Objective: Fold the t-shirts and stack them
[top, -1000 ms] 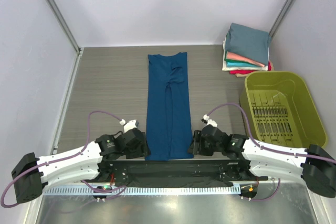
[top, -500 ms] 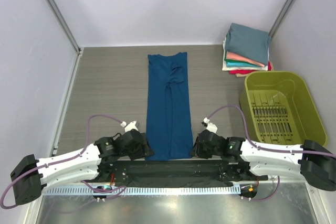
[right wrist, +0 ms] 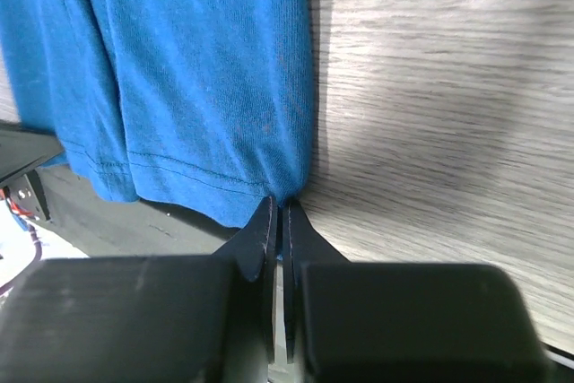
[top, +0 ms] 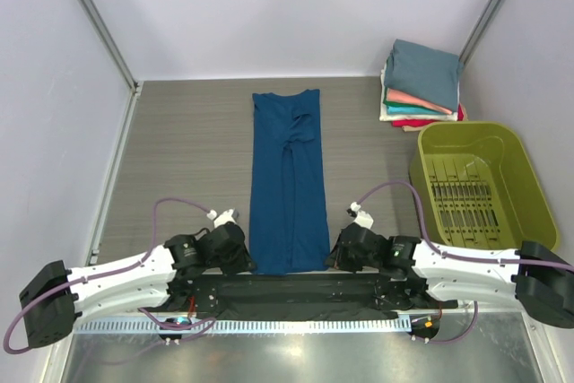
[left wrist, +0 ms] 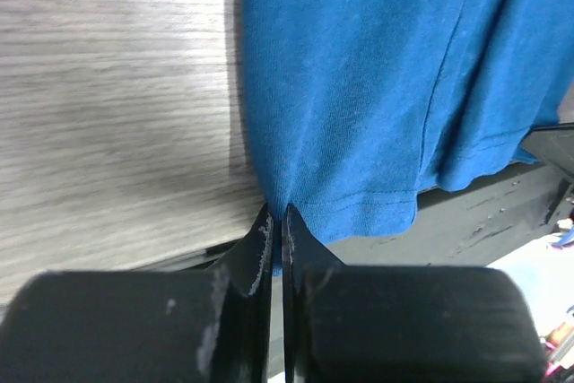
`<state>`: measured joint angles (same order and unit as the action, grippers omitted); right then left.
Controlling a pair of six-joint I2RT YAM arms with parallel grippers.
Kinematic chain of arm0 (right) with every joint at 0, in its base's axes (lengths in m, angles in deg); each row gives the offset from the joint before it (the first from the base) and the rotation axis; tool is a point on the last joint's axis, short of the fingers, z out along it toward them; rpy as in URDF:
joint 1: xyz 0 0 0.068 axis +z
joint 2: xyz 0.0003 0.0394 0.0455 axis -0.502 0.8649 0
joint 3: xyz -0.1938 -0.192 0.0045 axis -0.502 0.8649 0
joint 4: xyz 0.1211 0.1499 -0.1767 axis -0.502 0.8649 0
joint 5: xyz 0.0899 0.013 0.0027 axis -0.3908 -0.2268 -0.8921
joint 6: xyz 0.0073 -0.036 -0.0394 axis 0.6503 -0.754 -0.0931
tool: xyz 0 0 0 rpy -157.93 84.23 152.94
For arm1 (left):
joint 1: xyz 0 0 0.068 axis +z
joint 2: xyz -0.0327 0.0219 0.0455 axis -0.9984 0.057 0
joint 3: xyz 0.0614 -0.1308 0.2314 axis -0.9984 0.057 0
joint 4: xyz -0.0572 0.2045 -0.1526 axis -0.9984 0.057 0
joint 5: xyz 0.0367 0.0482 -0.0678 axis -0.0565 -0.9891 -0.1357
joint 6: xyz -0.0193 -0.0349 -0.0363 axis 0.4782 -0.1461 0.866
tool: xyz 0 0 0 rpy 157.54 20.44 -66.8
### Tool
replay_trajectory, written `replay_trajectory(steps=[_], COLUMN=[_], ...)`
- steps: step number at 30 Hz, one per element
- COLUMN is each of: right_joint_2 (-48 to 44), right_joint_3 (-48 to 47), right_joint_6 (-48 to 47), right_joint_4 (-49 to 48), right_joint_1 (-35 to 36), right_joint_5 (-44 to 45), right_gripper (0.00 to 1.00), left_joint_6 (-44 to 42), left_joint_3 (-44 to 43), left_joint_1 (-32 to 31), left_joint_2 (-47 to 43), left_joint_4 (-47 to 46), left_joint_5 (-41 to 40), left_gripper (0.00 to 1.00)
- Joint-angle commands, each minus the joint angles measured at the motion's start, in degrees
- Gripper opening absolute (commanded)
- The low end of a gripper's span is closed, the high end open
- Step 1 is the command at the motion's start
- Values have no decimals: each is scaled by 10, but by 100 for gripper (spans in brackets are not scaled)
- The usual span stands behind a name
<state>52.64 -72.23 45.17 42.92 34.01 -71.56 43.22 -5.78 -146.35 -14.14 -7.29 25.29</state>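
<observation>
A blue t-shirt (top: 287,177), folded lengthwise into a long narrow strip, lies flat on the grey wood-grain tabletop (top: 188,159) in the centre of the top view, running from near the top edge down to the bottom edge of the tabletop. The left gripper (left wrist: 278,220) is clamped on the strip's lower left corner, its fingers pressed together with the hem puckered between the tips. The right gripper (right wrist: 277,211) is likewise pinched tight on the lower right corner of the hem. In the upper right of the top view sits a stack of folded t-shirts (top: 421,78), slate-teal on top with coral, white and red beneath. Just below it stands an olive-green plastic basket (top: 466,128).
</observation>
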Motion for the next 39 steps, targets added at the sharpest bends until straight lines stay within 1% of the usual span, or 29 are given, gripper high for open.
replay_trajectory(steps=[1, 2, 4, 6, 7, 9, 10, 11, 13, 14, 15, 16, 18, 19, 20, 21, 23, 24, 25, 29, 33, 37, 39], right_joint_2=[-12, -14, -14, 0, 9, 40, 52, 62, 87, 94, 101, 118, 140, 162, 176, 187, 219, 229, 240, 291, 345, 385, 407], right_joint_3=[-37, -48, -72, -93, -103, -138, -153, -180, -205, -230, -240, -253, -292, -318, -331, -341, -371, -380, -387, -433, -465, -496, -507], right_joint_6=[-12, -17, -29, -43, -64, -93, -124, -138, -165, -190, -204, -215, -251, -260, -270, -285, -298, -309, -314, -330, -339, -346, -346], right_joint_4=[41, 48, 58, 58, 59, 58, 58, 59, 56, 54, 46, 44, 42, 43, 41, 42, 39, 35, 31, 15, 7, -5, -7], right_joint_1=[4, 4, 4, 2, -8, -22, -45, -58, -88, -119, -132, -146, -176, -194, -201, -212, -226, -241, -248, -278, -307, -330, -338], right_joint_5=[38, 54, 69, 96, 101, 104, 103, 101, 93, 88, 80, 74, 69, 63, 60, 56, 46, 42, 38, 18, 0, -20, -36], right_gripper=[1, 1, 1, 1, 1, 1, 1, 1, 1, 1, 1, 1, 1, 1, 1, 1, 1, 1, 1, 1, 1, 1, 1], left_joint_6=[-17, -23, -51, -79, -94, -124, -133, -142, -174, -186, -199, -227, -249, -270, -278, -287, -311, -317, -322, -340, -344, -348, -351], left_joint_3=[-66, -83, -129, -159, -170, -209, -221, -242, -267, -278, -299, -309, -330, -340, -348, -371, -400, -418, -449, -518, -561, -605, -629], left_joint_1=[-2, -2, -2, 0, 5, 12, 21, 27, 50, 60, 73, 100, 131, 168, 185, 214, 237, 251, 257, 286, 319, 345, 357], left_joint_2=[-4, -4, 5, 19, 36, 51, 62, 75, 92, 110, 118, 127, 157, 171, 185, 212, 241, 275, 290, 369, 431, 504, 525], left_joint_4=[49, 85, 127, 150, 160, 162, 155, 152, 149, 148, 145, 134, 119, 105, 97, 88, 82, 80, 82, 85, 63, 63, 59], left_joint_5=[-10, -19, -67, -114, -123, -136, -139, -140, -150, -154, -155, -150, -136, -108, -99, -90, -70, -71, -70, -63, -34, -3, 23], left_gripper=[0, 0, 0, 0, 0, 0, 0, 0, 0, 0, 0, 0, 0, 0, 0, 0, 0, 0, 0, 0, 0, 0, 0])
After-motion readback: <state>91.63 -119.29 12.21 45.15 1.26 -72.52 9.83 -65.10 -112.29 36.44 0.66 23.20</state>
